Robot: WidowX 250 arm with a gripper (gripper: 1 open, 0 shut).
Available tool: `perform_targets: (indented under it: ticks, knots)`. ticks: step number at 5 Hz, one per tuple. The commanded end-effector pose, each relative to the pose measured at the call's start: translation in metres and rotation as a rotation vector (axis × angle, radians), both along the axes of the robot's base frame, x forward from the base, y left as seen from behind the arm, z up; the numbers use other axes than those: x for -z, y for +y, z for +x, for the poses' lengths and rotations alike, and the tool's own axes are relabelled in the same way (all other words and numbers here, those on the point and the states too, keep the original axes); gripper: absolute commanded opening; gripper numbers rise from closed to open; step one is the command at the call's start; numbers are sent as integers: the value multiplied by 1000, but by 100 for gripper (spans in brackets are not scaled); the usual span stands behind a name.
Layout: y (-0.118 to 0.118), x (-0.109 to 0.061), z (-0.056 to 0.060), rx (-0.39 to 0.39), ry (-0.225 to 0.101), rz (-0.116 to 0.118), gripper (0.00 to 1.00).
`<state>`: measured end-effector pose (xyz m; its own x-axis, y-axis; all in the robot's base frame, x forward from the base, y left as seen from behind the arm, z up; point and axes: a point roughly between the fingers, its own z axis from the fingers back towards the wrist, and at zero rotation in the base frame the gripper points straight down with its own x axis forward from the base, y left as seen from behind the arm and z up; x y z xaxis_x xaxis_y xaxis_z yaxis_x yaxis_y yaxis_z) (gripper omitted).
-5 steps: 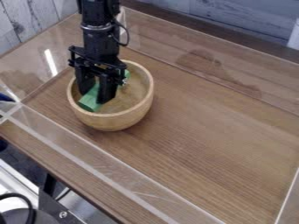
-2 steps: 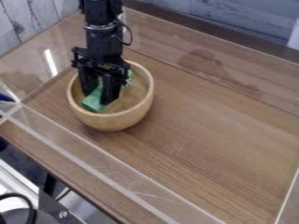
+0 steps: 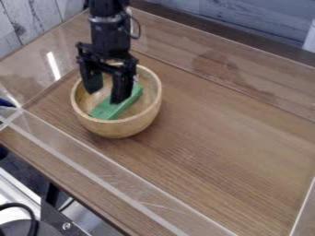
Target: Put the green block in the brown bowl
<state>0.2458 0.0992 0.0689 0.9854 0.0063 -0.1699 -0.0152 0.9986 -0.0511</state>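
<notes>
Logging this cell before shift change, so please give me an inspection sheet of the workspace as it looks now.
Surface: wooden table, bare wood apart from the bowl, clear low wall along its edges.
Job's things: green block lies inside the brown bowl, leaning on its inner wall.
Clutter: nothing seen.
Grippers: gripper points down over the bowl, jaws open, holding nothing.
Cables: dark cable at the bottom left corner, off the table.
Surroundings: pale plank wall behind.
</notes>
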Motion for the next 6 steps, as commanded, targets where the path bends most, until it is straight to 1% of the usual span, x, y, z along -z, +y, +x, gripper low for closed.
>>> perform_targets:
  ticks: [1, 2, 3, 4, 6]
  knots:
    - [-3, -45, 12, 9, -134, 31, 100]
    - [-12, -76, 18, 21, -195, 38, 100]
    - [-25, -98, 26, 39, -239, 47, 100]
    - [-15, -87, 18, 26, -226, 60, 100]
    - [-9, -72, 19, 12, -197, 68, 100]
